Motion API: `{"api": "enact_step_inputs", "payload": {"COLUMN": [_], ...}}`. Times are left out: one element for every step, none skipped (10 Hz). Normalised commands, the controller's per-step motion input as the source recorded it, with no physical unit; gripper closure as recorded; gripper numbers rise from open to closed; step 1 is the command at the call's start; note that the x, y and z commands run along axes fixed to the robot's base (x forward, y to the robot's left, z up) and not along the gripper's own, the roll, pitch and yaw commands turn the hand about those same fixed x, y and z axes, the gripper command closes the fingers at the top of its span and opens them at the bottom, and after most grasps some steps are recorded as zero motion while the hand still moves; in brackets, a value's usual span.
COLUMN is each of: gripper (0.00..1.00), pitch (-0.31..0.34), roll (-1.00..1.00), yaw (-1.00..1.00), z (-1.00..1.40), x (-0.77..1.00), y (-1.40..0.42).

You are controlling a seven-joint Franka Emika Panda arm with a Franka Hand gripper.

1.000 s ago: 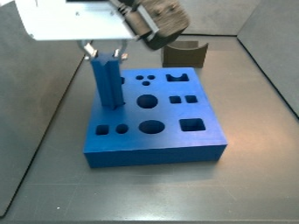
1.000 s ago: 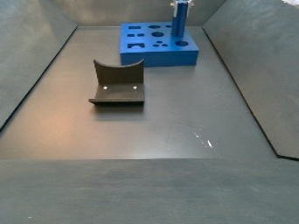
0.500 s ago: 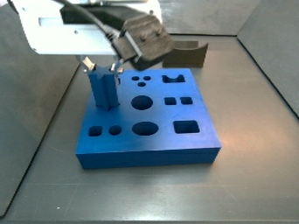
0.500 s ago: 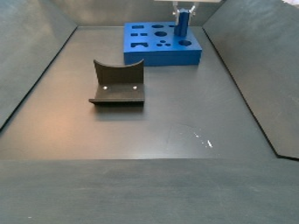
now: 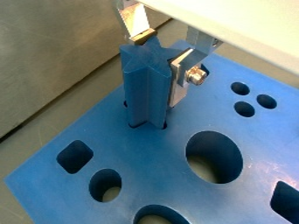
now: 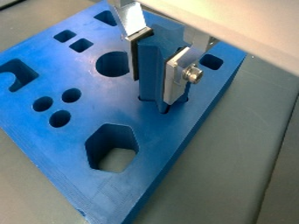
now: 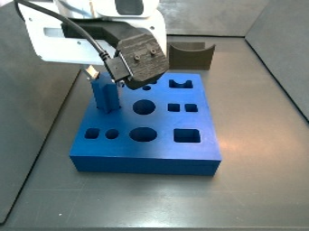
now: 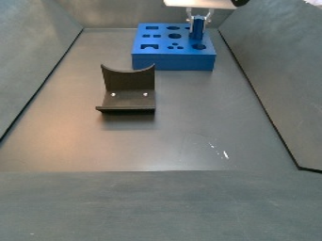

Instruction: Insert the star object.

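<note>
The star object (image 5: 142, 92), a bright-blue ridged peg, stands upright with its lower end in a hole near the edge of the wide blue block (image 5: 128, 162). My gripper (image 5: 162, 55) is shut on the peg's upper part, one silver finger (image 5: 179, 77) on each side. Both wrist views show this grip; the peg (image 6: 153, 77) and gripper (image 6: 158, 57) sit over the block (image 6: 152, 131). In both side views the gripper (image 7: 107, 76) (image 8: 198, 20) holds the peg (image 7: 104, 97) (image 8: 198, 36) over the block (image 7: 157, 161) (image 8: 170, 61).
A dark grey curved piece (image 8: 126, 89) lies on the floor apart from the block, and shows behind the block in a side view (image 7: 191, 54). The block has several other shaped holes. Grey walls enclose the floor.
My gripper has come down with the star object, so less of the peg stands above the block. The block has shifted slightly in a side view.
</note>
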Motion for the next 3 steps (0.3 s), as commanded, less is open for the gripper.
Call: {"api": "enact_step_inputs", "payload": {"gripper": [1.00, 1.00, 1.00], "pitch": [-0.143, -0.144, -0.219], "roll": [-0.27, -0.27, -0.16], "yaw": [-0.14, -0.14, 0.00], "z": [-0.58, -0.58, -0.49], "x": [0.00, 0.00, -0.03], "y": [0.04, 0.04, 0.00]}}
